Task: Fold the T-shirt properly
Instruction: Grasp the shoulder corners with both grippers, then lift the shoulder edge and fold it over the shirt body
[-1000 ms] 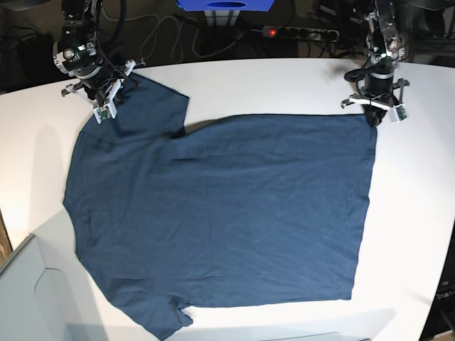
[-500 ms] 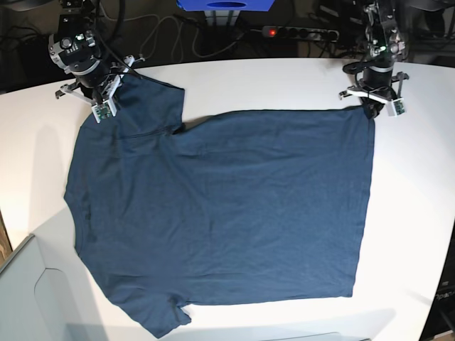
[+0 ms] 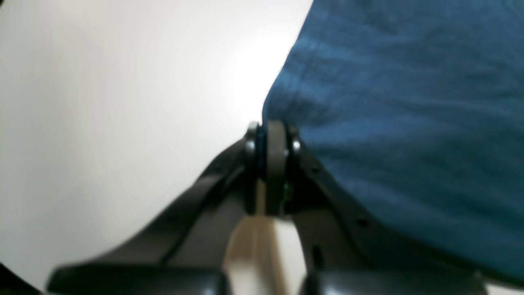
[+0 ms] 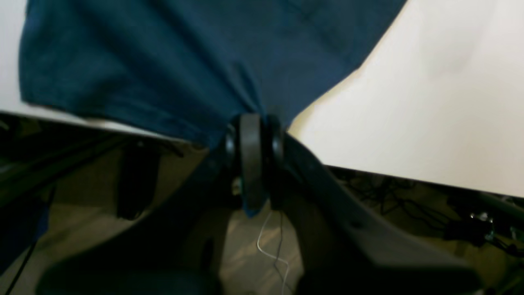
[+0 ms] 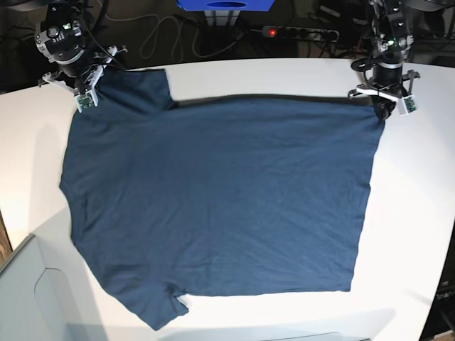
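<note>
The dark navy T-shirt (image 5: pixel 220 192) lies spread over the white table (image 5: pixel 412 213), with its far edge lifted and stretched between both arms. My left gripper (image 5: pixel 384 105) at the far right is shut on the T-shirt's far right corner; in the left wrist view the jaws (image 3: pixel 270 139) pinch the blue cloth (image 3: pixel 409 102). My right gripper (image 5: pixel 84 89) at the far left is shut on the shoulder by the far sleeve; in the right wrist view the fabric (image 4: pixel 163 61) hangs from the closed jaws (image 4: pixel 251 135) past the table edge.
A grey bin (image 5: pixel 28 298) sits at the near left corner. Behind the table are a power strip (image 5: pixel 298 32), cables and a blue stand (image 5: pixel 226 6). The right wrist view shows floor and wires (image 4: pixel 274 246) beneath the table's far edge.
Both grippers rose, pulling the T-shirt's far edge taut and straight. The whole shirt slid toward the far side and the fold by the far sleeve flattened.
</note>
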